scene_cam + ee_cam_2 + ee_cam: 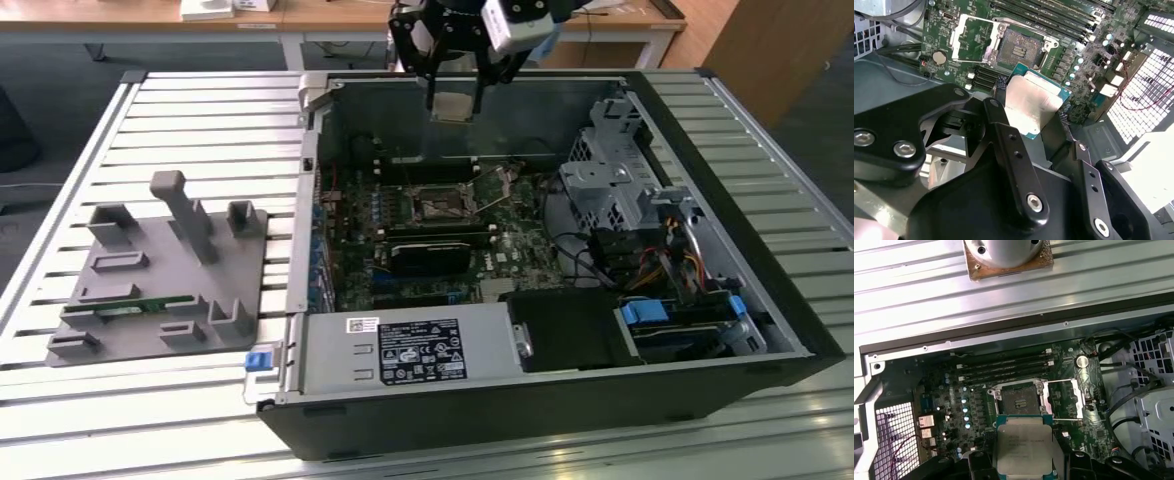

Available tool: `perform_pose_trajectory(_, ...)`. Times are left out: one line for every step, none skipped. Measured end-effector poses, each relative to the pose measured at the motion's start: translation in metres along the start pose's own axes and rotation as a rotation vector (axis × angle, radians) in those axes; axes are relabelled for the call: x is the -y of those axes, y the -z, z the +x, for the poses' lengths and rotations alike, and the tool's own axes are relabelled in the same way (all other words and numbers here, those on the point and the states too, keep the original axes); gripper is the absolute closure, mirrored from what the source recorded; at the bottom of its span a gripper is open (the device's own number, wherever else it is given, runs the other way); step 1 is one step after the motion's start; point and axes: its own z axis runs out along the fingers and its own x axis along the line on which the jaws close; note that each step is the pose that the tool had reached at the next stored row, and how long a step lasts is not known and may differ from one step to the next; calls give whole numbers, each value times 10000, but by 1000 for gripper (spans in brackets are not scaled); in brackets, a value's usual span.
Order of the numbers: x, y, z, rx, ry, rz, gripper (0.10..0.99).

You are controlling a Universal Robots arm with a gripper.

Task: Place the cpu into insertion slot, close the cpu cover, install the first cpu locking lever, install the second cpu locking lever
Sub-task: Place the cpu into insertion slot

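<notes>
Aloft, tool (1030, 117) clamped on flat sq. silver-topped cpu (1034, 100); dark-centred insertion slot (1019, 47) bare, cpu cover (971, 37) open.

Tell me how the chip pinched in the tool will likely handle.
The chip is a thin flat plate with a metal lid, so it probably stays stiff and feels light. The tool pinches it by opposite edges; smooth metal may slip or twist. Held high over the open computer case, a drop could well damage it.
</notes>
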Motion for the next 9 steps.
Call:
perform_pose_trajectory(0, 0, 0, 3, -30, -1, 553)
perform_pose_trajectory(0, 0, 0, 6, -61, -1, 553)
perform_pose_trajectory(0, 0, 0, 9, -93, -2, 553)
perform_pose_trajectory(0, 0, 0, 11, -125, -2, 553)
perform_pose_trajectory(0, 0, 0, 14, -157, -3, 553)
perform_pose_trajectory(0, 0, 0, 17, -191, -3, 553)
perform_pose_trajectory(0, 0, 0, 20, -224, -5, 553)
perform_pose_trajectory(0, 0, 0, 23, -256, -5, 553)
perform_pose_trajectory(0, 0, 0, 26, -290, -5, 553)
